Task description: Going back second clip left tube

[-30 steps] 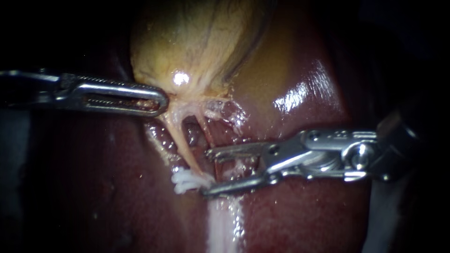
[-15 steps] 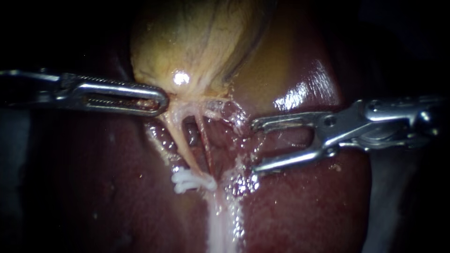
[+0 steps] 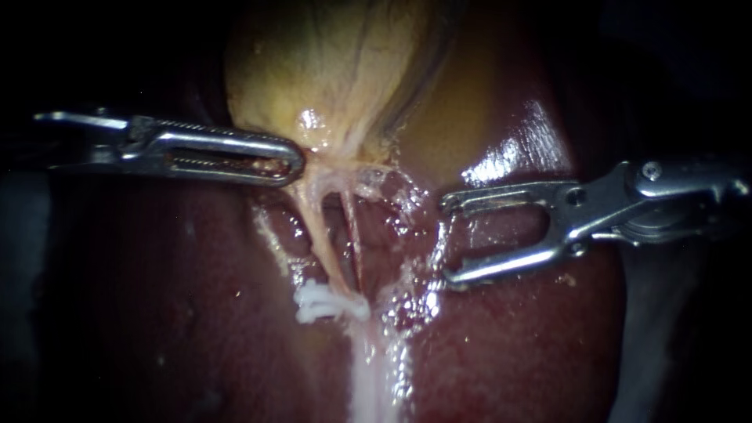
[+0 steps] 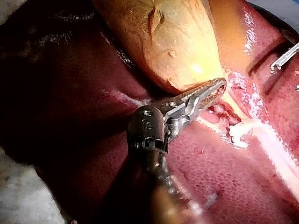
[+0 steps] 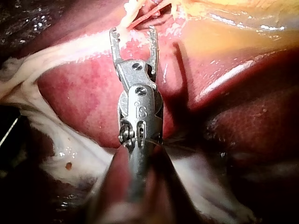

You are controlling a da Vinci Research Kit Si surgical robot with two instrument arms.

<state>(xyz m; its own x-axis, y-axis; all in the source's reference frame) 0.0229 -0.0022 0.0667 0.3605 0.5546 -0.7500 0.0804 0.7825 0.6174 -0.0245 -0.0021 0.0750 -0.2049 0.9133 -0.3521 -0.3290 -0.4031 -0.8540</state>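
In the endoscope view the pale left tube runs down from the yellow gallbladder, with a thin red tube just right of it. A white clip sits across the left tube's lower end and also shows in the left wrist view. My left instrument is shut on the gallbladder's lower edge. My right instrument hangs over the liver, right of the tubes. Its jaws are open and hold nothing.
Dark red liver surrounds the site. A pale whitish band of tissue runs down from the clip. Wet frayed tissue lies between the tubes and my right instrument. One tip of my right instrument shows beyond the left one.
My right instrument has drawn back to the right, away from the clip and the tubes, with its jaws open. My left instrument keeps its hold; the whole scene shifts slightly right.
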